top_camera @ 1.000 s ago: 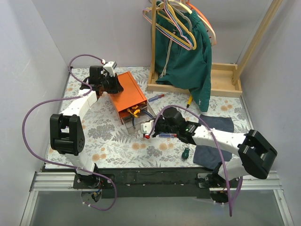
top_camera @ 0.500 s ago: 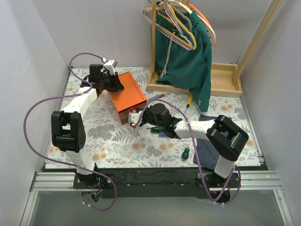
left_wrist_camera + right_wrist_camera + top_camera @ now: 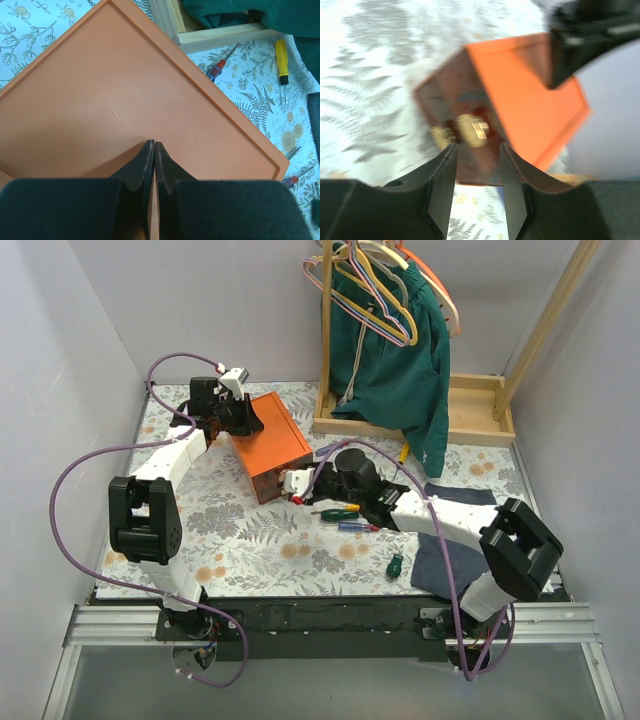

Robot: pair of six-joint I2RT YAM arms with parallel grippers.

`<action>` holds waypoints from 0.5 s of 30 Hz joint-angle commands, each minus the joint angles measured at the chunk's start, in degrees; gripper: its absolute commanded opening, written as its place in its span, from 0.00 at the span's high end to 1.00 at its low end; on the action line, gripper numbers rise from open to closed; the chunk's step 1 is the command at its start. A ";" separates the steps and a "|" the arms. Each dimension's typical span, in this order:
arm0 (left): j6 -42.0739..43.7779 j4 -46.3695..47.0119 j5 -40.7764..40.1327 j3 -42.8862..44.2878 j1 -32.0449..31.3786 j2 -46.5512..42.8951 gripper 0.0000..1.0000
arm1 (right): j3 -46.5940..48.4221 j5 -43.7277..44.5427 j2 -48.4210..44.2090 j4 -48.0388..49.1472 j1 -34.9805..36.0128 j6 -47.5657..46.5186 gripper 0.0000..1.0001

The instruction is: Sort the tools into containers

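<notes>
My left gripper (image 3: pixel 152 146), jaws closed, rests on the orange cabinet (image 3: pixel 115 100); my right gripper (image 3: pixel 477 147) gapes empty; the centre-frame screwdrivers (image 3: pixel 338 511) lie unsorted.

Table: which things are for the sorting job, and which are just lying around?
For the job:
orange cabinet
green-handled screwdriver
yellow-handled screwdriver
red-and-blue screwdriver
stubby green screwdriver

Just lying about:
green garment
hangers
wooden rack
dark cloth
</notes>
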 commanded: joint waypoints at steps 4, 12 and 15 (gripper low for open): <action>1.17 -9.08 -2.70 -3.12 -0.11 1.68 1.00 | -0.27 -20.25 0.76 -17.45 -0.85 -6.56 0.41; 1.61 -7.76 -1.56 -5.05 -0.20 0.19 1.00 | 6.49 -17.44 10.17 -14.98 -1.81 -6.47 0.35; 1.79 -7.76 -1.82 -5.84 -0.11 -0.08 1.00 | 9.12 -16.83 13.33 -14.89 -2.43 -5.86 0.36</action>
